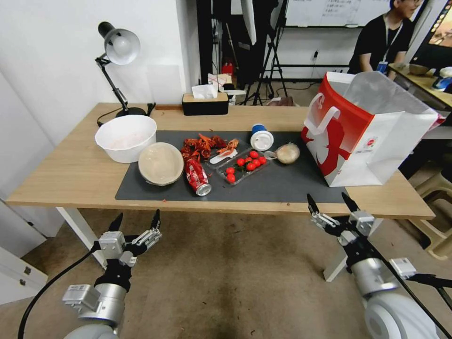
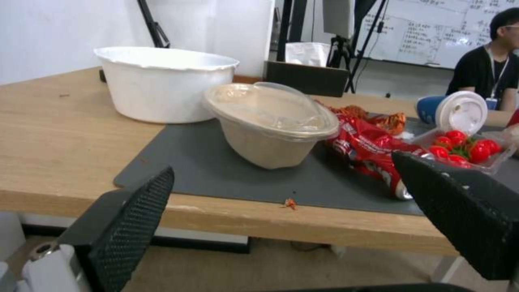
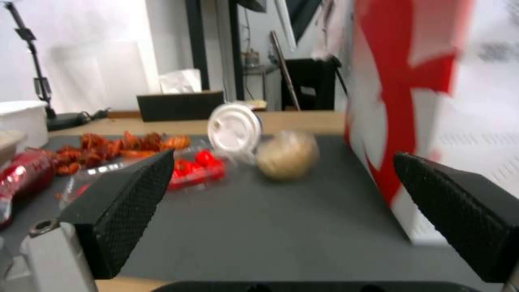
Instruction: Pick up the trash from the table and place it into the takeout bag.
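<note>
An office or lab: whiteboard (image 1: 325, 12) on the wall, tripods (image 1: 268, 61), desk lamp (image 1: 117, 61).

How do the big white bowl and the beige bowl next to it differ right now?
The white bowl is open-topped, taller and wider; the beige bowl is smaller and shut under a clear lid. The white bowl stands upright partly on bare wood and partly on the mat's edge, while the beige bowl tilts on the grey mat. Both are round and sit side by side at the table's left.

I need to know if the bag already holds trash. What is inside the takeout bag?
The takeout bag stands open; just its upper inner wall shows. Its front wall hides the bottom, so any contents cannot be seen.
</note>
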### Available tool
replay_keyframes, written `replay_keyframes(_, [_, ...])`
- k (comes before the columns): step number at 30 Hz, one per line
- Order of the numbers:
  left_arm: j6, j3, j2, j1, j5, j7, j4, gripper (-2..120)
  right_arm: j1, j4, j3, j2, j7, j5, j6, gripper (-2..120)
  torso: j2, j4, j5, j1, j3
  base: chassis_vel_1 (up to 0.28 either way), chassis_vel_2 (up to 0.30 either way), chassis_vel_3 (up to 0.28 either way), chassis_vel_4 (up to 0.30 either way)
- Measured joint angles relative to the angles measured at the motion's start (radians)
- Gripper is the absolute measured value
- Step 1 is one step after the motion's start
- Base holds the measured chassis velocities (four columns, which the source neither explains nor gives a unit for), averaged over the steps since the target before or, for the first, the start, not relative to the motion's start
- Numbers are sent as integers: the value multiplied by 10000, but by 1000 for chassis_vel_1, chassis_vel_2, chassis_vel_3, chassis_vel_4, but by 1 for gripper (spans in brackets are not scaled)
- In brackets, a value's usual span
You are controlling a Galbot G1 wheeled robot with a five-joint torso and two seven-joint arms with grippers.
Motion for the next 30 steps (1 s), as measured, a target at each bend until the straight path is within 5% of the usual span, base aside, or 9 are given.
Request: replay_keyframes(30, [51,191,-48,-157,162,154,124,100,3318,-710,-1534,-430,1097,124,-2573,100,0,-1,0,1,1,0,0,0,0])
